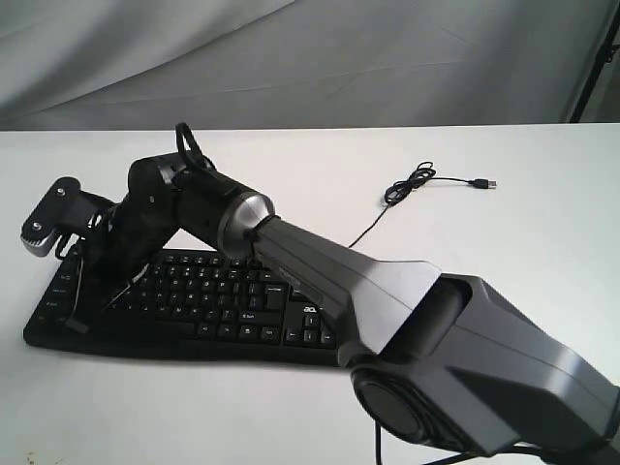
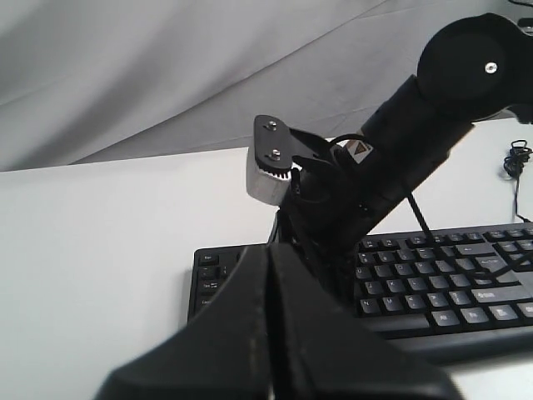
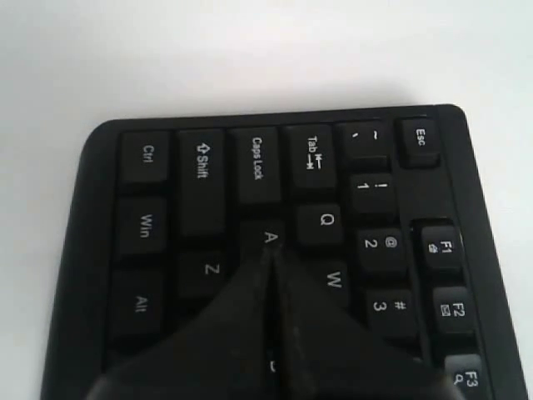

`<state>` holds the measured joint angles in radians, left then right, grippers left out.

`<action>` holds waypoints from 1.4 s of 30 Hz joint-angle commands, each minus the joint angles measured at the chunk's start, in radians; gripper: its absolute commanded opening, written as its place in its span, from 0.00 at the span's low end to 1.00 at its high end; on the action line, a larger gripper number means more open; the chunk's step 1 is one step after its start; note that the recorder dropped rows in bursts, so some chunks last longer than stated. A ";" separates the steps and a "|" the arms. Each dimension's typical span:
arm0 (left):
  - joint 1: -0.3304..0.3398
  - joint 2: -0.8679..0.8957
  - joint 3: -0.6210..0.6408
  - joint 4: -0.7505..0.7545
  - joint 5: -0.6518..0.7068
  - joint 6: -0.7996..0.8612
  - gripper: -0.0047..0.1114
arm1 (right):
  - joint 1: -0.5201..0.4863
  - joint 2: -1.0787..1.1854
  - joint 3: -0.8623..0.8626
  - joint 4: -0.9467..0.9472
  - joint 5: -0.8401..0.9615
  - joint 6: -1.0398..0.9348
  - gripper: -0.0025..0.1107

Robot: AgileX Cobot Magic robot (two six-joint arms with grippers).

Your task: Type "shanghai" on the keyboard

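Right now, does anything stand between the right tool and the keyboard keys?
Nothing visible does. The shut right tool points its tip directly at the A key of the keyboard, with no object between them.

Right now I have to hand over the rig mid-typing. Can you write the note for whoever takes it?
Right tool: shut, tip on the A key; I cannot tell whether the key is pressed. Its arm reaches across to the left end of the keyboard.
Left tool: shut, held up in the air, away from the keyboard; no contact visible.
Keyboard: flat on the table, with its cable plug lying loose.
Done: not shown. A is both the third and the seventh letter of "shanghai", and nothing tells which this is.
Left: at least the letters after this A; confirm the count first.
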<state>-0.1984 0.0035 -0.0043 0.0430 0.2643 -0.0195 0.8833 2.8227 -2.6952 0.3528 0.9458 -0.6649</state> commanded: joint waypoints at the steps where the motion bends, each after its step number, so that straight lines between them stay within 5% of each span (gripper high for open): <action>1: -0.004 -0.003 0.004 0.001 -0.005 0.002 0.04 | 0.005 0.012 -0.006 0.006 -0.010 -0.013 0.02; 20: -0.004 -0.003 0.004 0.001 -0.005 0.002 0.04 | 0.005 -0.144 0.014 -0.140 0.174 0.019 0.02; 31: -0.004 -0.003 0.004 0.001 -0.005 0.002 0.04 | -0.024 -0.325 0.454 -0.135 0.025 0.021 0.02; 42: -0.004 -0.003 0.004 0.001 -0.005 0.002 0.04 | -0.029 -0.338 0.519 -0.114 -0.082 0.019 0.02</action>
<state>-0.1984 0.0035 -0.0043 0.0430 0.2643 -0.0177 0.8597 2.4981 -2.1810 0.2262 0.8966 -0.6475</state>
